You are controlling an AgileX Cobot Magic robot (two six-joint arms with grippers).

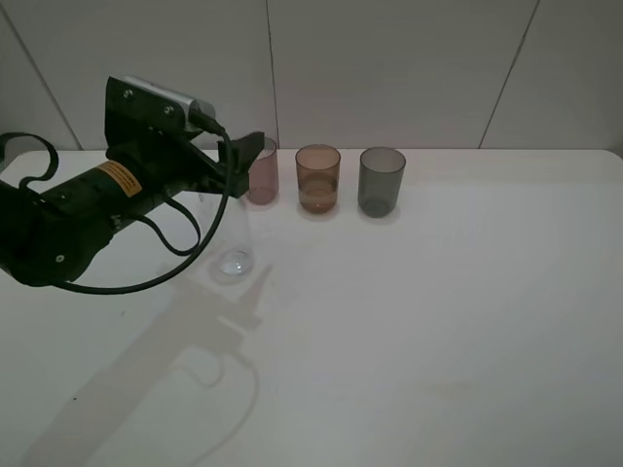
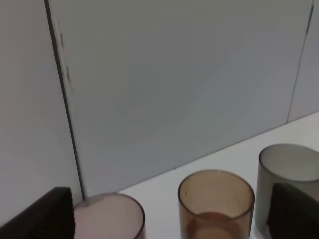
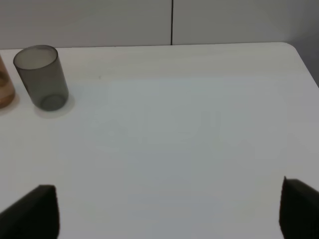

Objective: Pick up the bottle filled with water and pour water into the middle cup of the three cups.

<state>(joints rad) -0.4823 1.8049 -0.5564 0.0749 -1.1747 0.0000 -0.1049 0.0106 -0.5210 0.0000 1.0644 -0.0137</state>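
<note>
The clear bottle [image 1: 232, 243] stands on the table, faint, just below and in front of my left arm, partly crossed by its cable. It is out of both wrist views. The three cups stand in a row near the back wall: pinkish-mauve [image 1: 263, 171], amber-brown middle cup [image 1: 317, 178] and dark grey-green [image 1: 381, 182]. The middle cup looks darker near its bottom. My left gripper [image 1: 245, 154] is open and empty, raised beside the pinkish cup. In the left wrist view [image 2: 169, 219] its jaws frame the pinkish cup [image 2: 112, 219] and middle cup [image 2: 216, 204]. My right gripper [image 3: 167, 214] is open and empty.
The white table [image 1: 438, 321] stretches to the front and right. A pale panelled wall [image 1: 389, 68] rises close behind the cups. The right wrist view shows the grey-green cup [image 3: 42, 75] and the table's far corner [image 3: 294, 50]. The right arm is outside the exterior view.
</note>
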